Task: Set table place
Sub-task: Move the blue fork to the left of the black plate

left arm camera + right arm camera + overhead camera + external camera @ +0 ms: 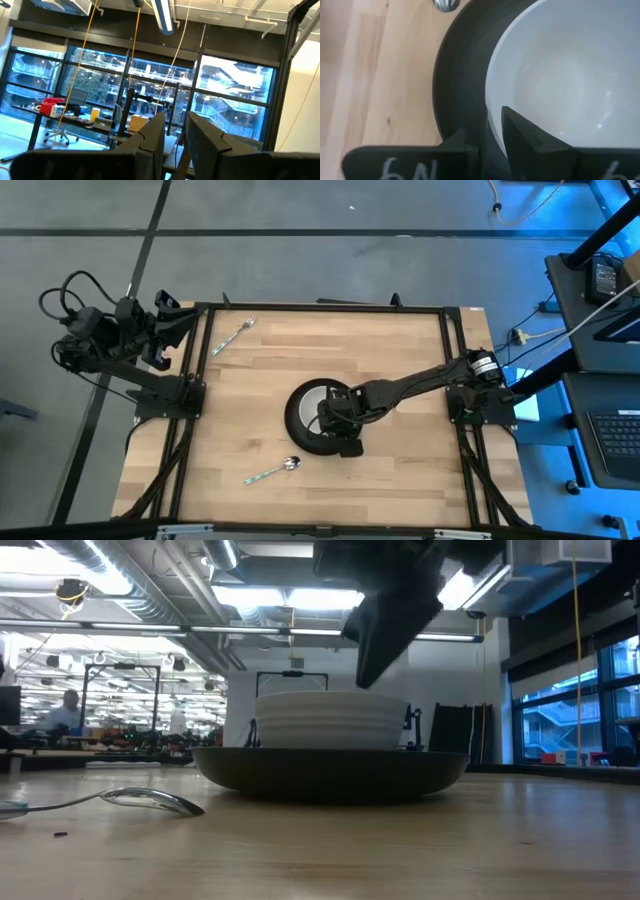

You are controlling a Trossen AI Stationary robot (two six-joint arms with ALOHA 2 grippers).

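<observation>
Right gripper at the bowl on the plate, middle of the desk.

From above, the left gripper waits off the desk's far left corner, fingers a narrow gap apart, pointing at windows in its wrist view. Next along, a fork lies near that corner and a spoon near the front edge. Then the dark plate carrying a white bowl, mostly hidden overhead by the right gripper. Its wrist view shows the fingers slightly apart straddling the bowl's rim. The low view shows the bowl's ribbed side; the fork is out of it.
</observation>
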